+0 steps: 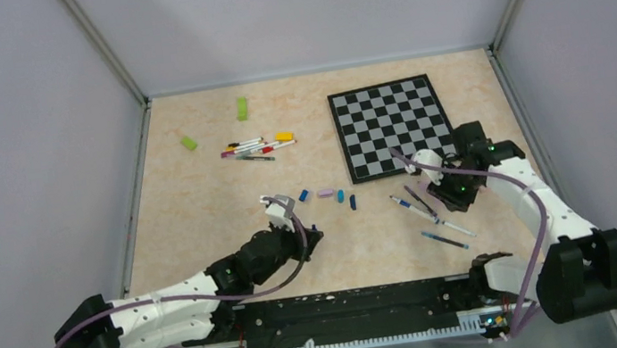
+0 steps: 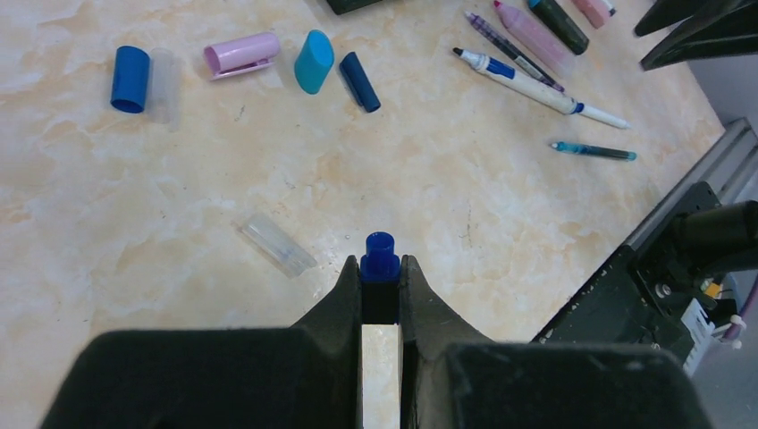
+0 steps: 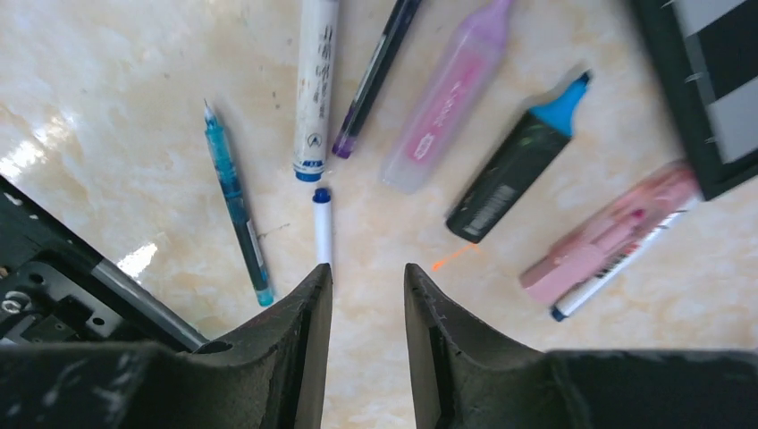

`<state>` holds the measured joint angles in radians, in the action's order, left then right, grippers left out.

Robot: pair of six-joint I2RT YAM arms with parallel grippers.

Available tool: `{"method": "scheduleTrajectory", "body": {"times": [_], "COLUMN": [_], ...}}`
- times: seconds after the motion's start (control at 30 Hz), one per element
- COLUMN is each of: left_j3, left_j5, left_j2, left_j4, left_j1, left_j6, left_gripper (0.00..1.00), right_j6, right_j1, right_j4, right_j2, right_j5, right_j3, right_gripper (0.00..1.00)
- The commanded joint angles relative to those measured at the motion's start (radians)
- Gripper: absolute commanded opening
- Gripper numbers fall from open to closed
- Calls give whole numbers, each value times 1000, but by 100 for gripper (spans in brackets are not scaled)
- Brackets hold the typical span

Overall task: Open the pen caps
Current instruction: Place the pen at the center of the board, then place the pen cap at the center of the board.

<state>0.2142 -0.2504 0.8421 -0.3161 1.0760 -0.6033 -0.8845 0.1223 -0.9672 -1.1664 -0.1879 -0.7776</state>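
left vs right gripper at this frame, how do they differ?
The left gripper is shut on a dark blue cap; the right gripper is open, nothing between its jaws. The left gripper looks toward the loose navy cap; the right gripper looks toward the white pen and the black highlighter. Both sit low over the table.

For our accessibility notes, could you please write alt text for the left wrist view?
The left gripper pinches a dark blue pen cap over a marbled table. Beyond lie a clear cap, a row of loose caps (blue cap, pink cap, turquoise cap, navy cap) and uncapped pens at upper right.
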Motion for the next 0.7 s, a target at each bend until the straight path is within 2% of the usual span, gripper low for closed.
{"method": "scheduleTrajectory", "body": {"times": [0.0, 0.1, 0.23, 0.37, 0.5, 0.67], "left_j3": [128, 226, 420, 602, 737, 850], "left_j5": [-81, -143, -247, -254, -245, -250], "left_j2": [64, 142, 326, 538, 715, 854], "left_j4": [134, 231, 552, 739, 843, 928], "left_j1": [-2, -1, -1, -1, 0, 2], "left_j6": [-48, -130, -309, -419, -469, -495], "left_gripper": [0, 0, 0, 0, 1, 5], "right_j6": [43, 133, 333, 413, 435, 441], "right_j1": [12, 14, 6, -65, -100, -109], "right_j4": [-45, 65, 323, 401, 427, 442], "right_j2": [78, 125, 183, 187, 222, 247], "right_j5": [-127, -246, -396, -558, -553, -513], "right_j3": [-115, -122, -56, -3, 27, 46], "right_gripper": [34, 36, 41, 41, 42, 43]}}
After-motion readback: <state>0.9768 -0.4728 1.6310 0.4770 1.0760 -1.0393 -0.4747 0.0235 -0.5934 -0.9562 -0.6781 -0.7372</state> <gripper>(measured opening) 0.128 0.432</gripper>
